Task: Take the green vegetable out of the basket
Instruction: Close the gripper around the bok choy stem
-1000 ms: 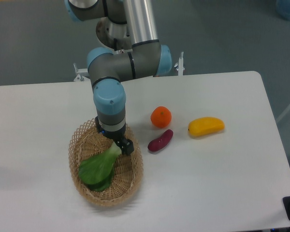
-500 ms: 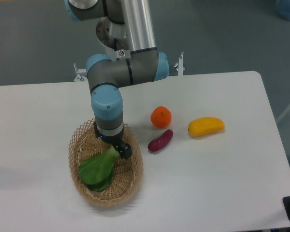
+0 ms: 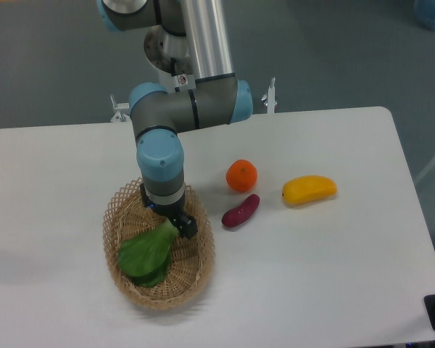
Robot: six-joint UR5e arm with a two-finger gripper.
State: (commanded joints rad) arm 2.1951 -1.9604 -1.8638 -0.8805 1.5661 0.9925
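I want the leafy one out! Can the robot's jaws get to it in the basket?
Probably yes. The gripper is already down at the green vegetable's pale stem end, with nothing covering it inside the basket.

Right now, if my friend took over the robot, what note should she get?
End effector: down inside the basket, at the stem end of the green vegetable. Whether it has closed on the stem cannot be told from this view.
Green vegetable: in the basket, leaves toward the lower left, stem up by the end effector.
Outside the basket, on the table: orange, purple sweet potato, yellow mango.
Done: the arm has reached the vegetable.
Left: close on the stem if that is not done yet, then lift the vegetable out.
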